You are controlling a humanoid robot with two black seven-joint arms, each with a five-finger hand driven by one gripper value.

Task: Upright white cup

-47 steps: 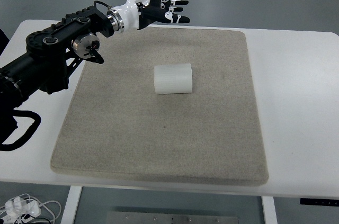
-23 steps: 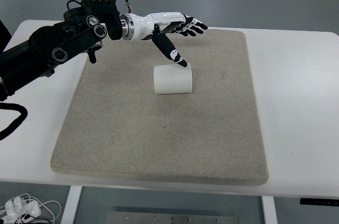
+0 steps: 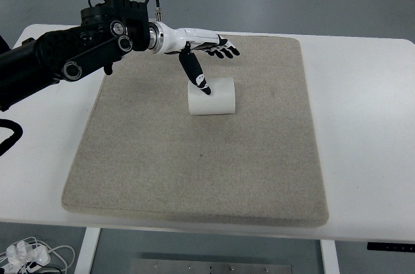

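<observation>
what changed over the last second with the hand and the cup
The left hand turned palm-down and came down from the mat's far edge toward the white cup; its thumb now points down over the cup's top left. The fingers are spread and nothing is grasped yet. The cup lies on its side in the same spot on the beige mat.

A beige mat [image 3: 194, 164] covers the white table [image 3: 363, 125] (white cables [image 3: 29, 254] lie below, bottom left).
</observation>
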